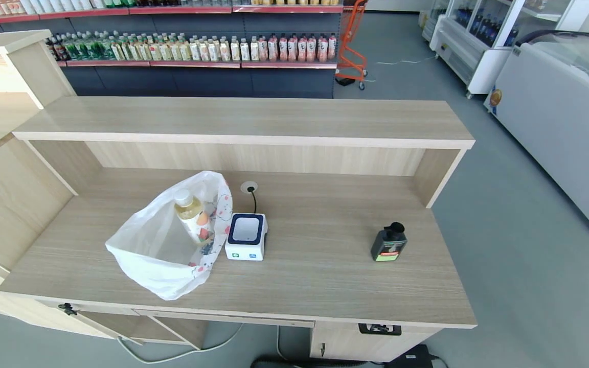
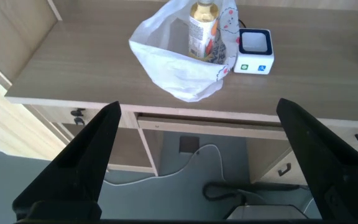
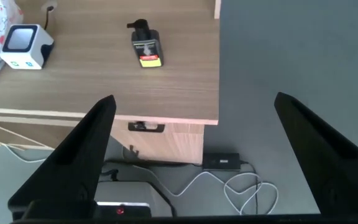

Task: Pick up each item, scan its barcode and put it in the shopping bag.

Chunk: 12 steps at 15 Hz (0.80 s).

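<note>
A white shopping bag point(image 1: 164, 255) point(image 2: 179, 65) lies open on the left of the wooden counter point(image 1: 299, 276), with a pale juice bottle point(image 1: 191, 212) point(image 2: 201, 28) standing inside it. Right beside the bag sits the white barcode scanner point(image 1: 246, 236) point(image 2: 255, 50) point(image 3: 25, 46). A dark bottle with a black pump top point(image 1: 389, 242) point(image 3: 145, 47) stands alone on the counter's right side. My left gripper point(image 2: 197, 158) hangs open below and in front of the counter edge, level with the bag. My right gripper point(image 3: 194, 155) is open too, low off the counter's front right corner.
A raised wooden shelf point(image 1: 243, 122) runs along the back of the counter, with side walls at both ends. A cable point(image 1: 253, 200) goes from the scanner into a hole behind it. Store shelves with drinks point(image 1: 197, 48) and freezers point(image 1: 555, 102) stand farther off.
</note>
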Motion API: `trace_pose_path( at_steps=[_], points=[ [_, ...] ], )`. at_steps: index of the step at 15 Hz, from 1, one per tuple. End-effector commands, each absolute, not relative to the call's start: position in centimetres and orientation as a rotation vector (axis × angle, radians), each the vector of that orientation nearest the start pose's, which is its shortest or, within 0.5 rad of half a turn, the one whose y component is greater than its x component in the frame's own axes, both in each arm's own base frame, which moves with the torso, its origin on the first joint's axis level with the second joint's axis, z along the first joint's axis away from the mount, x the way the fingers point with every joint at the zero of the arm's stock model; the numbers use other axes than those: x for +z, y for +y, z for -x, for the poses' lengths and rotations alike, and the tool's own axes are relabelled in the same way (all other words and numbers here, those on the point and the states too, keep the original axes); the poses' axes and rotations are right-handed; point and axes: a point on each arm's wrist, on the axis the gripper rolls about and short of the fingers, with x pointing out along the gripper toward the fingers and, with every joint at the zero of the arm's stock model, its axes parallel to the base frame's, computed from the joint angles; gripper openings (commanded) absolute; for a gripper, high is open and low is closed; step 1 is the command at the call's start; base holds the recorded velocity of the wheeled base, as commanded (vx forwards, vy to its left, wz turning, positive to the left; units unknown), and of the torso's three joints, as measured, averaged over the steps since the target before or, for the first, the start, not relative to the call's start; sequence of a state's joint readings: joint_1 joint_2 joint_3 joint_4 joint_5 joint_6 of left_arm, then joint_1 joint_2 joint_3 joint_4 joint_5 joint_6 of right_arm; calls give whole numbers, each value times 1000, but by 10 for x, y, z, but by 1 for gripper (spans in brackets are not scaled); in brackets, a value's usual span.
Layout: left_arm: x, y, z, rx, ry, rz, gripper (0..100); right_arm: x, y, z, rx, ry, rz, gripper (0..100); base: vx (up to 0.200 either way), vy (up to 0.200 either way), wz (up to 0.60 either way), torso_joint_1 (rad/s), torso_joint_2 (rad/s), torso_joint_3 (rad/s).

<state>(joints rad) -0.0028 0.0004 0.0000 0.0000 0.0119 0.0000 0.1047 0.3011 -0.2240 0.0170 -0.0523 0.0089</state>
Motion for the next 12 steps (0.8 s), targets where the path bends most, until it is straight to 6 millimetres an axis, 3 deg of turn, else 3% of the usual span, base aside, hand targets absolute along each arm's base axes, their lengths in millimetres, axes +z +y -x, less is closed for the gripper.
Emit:
trace_pose_path(
  at_steps=[1, 3, 6, 10, 12],
  points=[
    [75, 0, 23, 11, 0, 0, 100, 220, -15, -148, -114, 500, 134, 100, 0, 0, 0, 0, 0, 0],
    [75, 0, 23, 11, 0, 0, 100, 188, -26, -193, -79, 692, 213, 100, 0, 0, 0, 0, 0, 0],
    [75, 0, 23, 11, 0, 0, 100, 153, -34, -234, 17, 809, 378, 100, 0, 0, 0, 0, 0, 0],
    [75, 0, 23, 11, 0, 0, 100, 115, -21, -275, 206, 846, 489, 100, 0, 0, 0, 0, 0, 0],
    [75, 0, 23, 11, 0, 0, 100, 103, 1, -298, 292, 773, 526, 100, 0, 0, 0, 0, 0, 0]
  ],
)
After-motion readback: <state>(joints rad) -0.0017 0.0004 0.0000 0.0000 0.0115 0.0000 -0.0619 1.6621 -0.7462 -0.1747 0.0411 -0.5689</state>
